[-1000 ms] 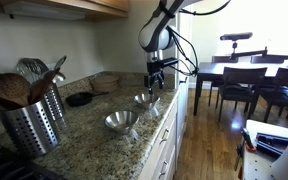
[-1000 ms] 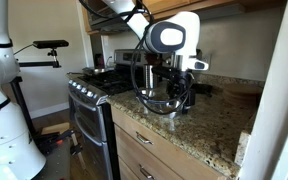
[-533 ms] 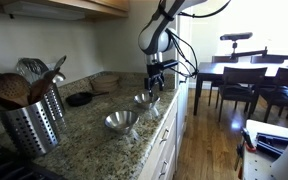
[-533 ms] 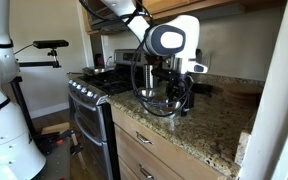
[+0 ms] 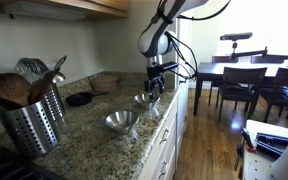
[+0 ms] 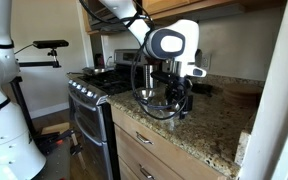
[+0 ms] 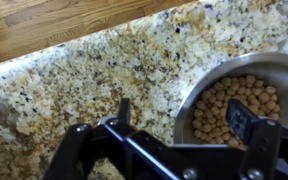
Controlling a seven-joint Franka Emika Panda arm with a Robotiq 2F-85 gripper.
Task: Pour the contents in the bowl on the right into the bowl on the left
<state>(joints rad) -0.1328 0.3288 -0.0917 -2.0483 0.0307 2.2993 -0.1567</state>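
Two steel bowls stand on the granite counter. The nearer bowl (image 5: 121,121) looks empty. The farther bowl (image 5: 146,100) holds chickpeas (image 7: 229,98), as the wrist view shows. My gripper (image 5: 154,86) hangs just over the farther bowl's rim (image 7: 191,92). In the wrist view the gripper (image 7: 181,110) is open, with one finger outside the rim over the counter and the other over the chickpeas. In an exterior view the gripper (image 6: 174,95) and its cables hide most of the bowls.
A steel utensil holder (image 5: 29,120) with wooden spoons stands at the near end of the counter. A dark dish (image 5: 80,98) lies by the wall. The counter edge (image 5: 169,115) drops to wood floor. A stove (image 6: 89,95) adjoins the counter.
The gripper has come down slightly toward the chickpea bowl. The bowls have not moved.
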